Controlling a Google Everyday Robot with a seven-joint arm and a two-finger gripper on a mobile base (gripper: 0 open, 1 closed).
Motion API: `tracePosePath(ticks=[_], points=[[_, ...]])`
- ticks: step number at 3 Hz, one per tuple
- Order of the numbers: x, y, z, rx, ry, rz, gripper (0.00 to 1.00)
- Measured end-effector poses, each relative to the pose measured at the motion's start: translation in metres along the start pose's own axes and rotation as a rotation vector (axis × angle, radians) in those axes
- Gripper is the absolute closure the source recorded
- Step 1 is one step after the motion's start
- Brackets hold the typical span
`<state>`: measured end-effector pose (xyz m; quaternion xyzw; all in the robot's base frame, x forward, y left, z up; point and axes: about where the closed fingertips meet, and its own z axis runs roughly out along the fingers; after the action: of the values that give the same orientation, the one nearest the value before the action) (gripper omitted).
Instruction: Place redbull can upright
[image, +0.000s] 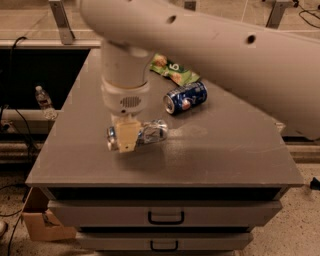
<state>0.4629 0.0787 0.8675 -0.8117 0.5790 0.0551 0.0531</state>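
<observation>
The redbull can (150, 133) is slim, silver and light blue, and lies on its side near the front left of the grey table (220, 155). My gripper (126, 137) hangs straight down from the big white arm and is closed across the can's left half. One tan finger (125, 135) sits in front of the can, and the can's silver end sticks out to the left of it. A shadow lies on the table just below the can, so it seems held slightly above the surface.
A shorter dark-blue can (186, 97) lies on its side behind and to the right. A green snack bag (175, 71) lies beyond it. The arm spans the upper right. Drawers (166, 217) sit below the table front. A water bottle (44, 100) and a cardboard box (42, 222) are at the left.
</observation>
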Motion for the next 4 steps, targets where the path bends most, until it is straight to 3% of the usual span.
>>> tracePosePath(ticks=[1, 2, 3, 4], points=[[0.012, -0.012, -0.045, 0.017, -0.168, 0.081, 1.0], [0.028, -0.027, -0.076, 0.042, -0.339, 0.211, 1.0], [0.04, -0.036, -0.096, 0.076, -0.482, 0.345, 1.0], [0.048, -0.04, -0.109, 0.138, -0.603, 0.439, 1.0]])
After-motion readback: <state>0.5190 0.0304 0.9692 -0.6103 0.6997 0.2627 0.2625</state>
